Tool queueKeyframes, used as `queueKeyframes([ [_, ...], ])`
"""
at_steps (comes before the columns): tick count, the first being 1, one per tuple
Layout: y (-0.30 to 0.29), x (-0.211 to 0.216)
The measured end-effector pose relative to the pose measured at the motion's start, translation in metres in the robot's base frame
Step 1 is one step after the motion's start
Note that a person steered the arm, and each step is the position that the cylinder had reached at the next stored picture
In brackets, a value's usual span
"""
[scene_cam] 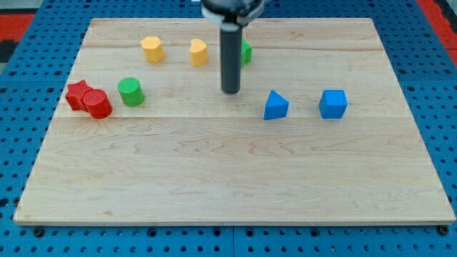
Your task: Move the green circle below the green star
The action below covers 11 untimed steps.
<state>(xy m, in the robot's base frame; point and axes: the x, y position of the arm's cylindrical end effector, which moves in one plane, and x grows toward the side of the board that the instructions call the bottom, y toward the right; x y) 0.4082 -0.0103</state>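
A wooden board [228,178] is lying on a blue pegboard surface [21,143], and a dark rod is reaching down from the view's top, its tip [230,92] resting on bare wood. The arm is carrying no gripper, so nothing is being held or clamped; the tip is touching no block.

The green circle [131,92] is sitting well to the view's left of the tip, roughly level with it. The green star [245,52] is showing just beside the rod, to the view's right and above the tip, mostly hidden behind the shaft. A yellow heart [199,52] and a yellow hexagon [152,49] are standing up and left of the tip. A red star [77,94] and red cylinder [97,104], touching each other, are lying beyond the circle. A blue triangle [275,106] and blue cube [333,104] are sitting to the tip's right.

The circle is looking small, rigid and light, likely sliding readily and possibly rolling off a push that is off-centre; pushing its left face squarely seems best. Open wood is stretching between circle and tip, far from any board edge
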Motion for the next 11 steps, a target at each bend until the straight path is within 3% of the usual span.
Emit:
queueKeyframes([
  [1, -0.064, 0.043],
  [2, -0.129, 0.046],
  [3, -0.18, 0.044],
  [5, -0.194, 0.0],
  [7, -0.128, -0.025],
  [8, -0.137, -0.04],
  [9, -0.11, -0.055],
  [11, -0.011, -0.064],
])
